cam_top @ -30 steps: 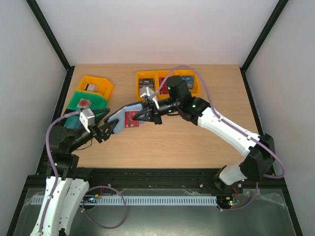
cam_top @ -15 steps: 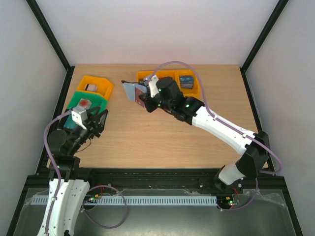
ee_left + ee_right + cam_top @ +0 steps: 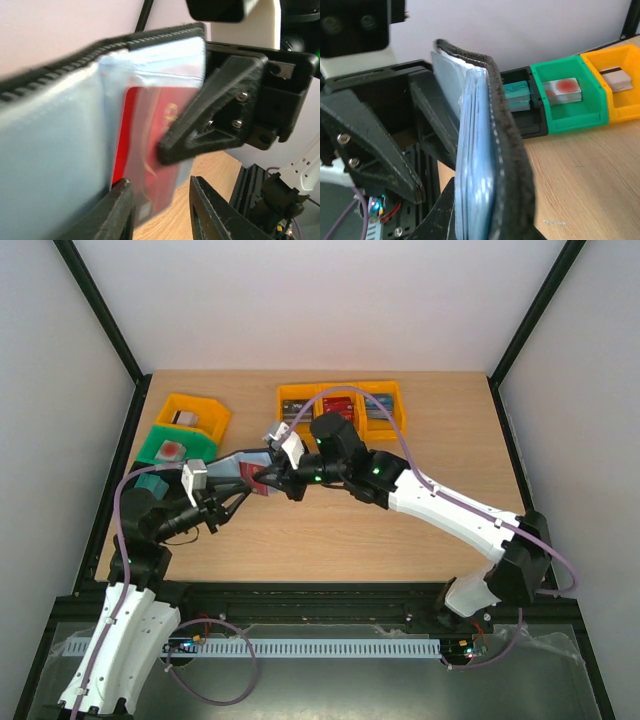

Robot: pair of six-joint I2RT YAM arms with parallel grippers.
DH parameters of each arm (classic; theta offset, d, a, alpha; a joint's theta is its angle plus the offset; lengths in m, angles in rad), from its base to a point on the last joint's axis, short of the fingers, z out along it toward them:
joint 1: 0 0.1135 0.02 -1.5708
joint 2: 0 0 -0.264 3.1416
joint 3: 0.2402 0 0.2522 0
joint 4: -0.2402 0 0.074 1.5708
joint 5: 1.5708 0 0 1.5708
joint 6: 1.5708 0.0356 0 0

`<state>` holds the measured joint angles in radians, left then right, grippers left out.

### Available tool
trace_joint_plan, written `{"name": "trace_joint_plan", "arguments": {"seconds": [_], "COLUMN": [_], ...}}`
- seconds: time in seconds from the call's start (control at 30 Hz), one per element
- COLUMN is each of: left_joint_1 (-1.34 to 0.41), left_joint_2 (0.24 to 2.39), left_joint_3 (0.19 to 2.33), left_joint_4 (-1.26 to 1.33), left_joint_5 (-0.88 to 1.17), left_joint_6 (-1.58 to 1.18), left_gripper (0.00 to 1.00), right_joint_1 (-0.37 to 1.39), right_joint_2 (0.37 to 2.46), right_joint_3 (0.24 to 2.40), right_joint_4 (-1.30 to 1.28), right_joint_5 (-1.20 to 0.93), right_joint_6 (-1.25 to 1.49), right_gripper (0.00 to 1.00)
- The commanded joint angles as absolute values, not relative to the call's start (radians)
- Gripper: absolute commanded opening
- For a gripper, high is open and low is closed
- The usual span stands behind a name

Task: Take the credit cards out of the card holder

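Observation:
The black card holder (image 3: 232, 465) hangs open above the table's left half, its grey-blue inside showing. My right gripper (image 3: 272, 480) is shut on it; in the right wrist view the card holder (image 3: 485, 150) stands edge-on between that gripper's (image 3: 485, 225) fingers. A red credit card (image 3: 150, 150) sticks out of a pocket of the card holder (image 3: 50, 150). My left gripper (image 3: 161, 210) is open, one finger on each side of the card's lower corner, with a gap on the right side. From above, the left gripper (image 3: 238, 502) sits just left of the red card (image 3: 258, 480).
Orange bins (image 3: 340, 405) holding cards stand at the back middle. An orange bin (image 3: 195, 415) and a green bin (image 3: 175, 447) stand at the left, with a teal item (image 3: 515, 95) in a black bin beside the green bin (image 3: 570, 100).
The right arm carried the card holder from the back bins down and left to the left gripper. The left gripper moved down to it and its jaws narrowed.

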<state>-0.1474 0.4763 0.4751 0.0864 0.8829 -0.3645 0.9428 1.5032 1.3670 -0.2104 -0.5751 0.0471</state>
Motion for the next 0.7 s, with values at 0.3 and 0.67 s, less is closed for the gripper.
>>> {"name": "trace_joint_plan", "arguments": {"seconds": [0.3, 0.67], "left_joint_1": [-0.123, -0.140], "left_joint_2": [0.471, 0.466], "left_joint_3": [0.463, 0.495], "left_joint_4": [0.162, 0.142], "left_joint_5": [0.970, 1.080], "left_joint_6": [-0.476, -0.366], "left_gripper": [0.32, 0.02], "right_joint_1": [0.949, 0.950], "right_joint_2": [1.353, 1.390], "right_joint_3": [1.290, 1.300], "right_joint_4": [-0.086, -0.033], "right_joint_5": [-0.961, -0.993], "right_joint_6": [-0.104, -0.063], "right_gripper": [0.02, 0.02]}}
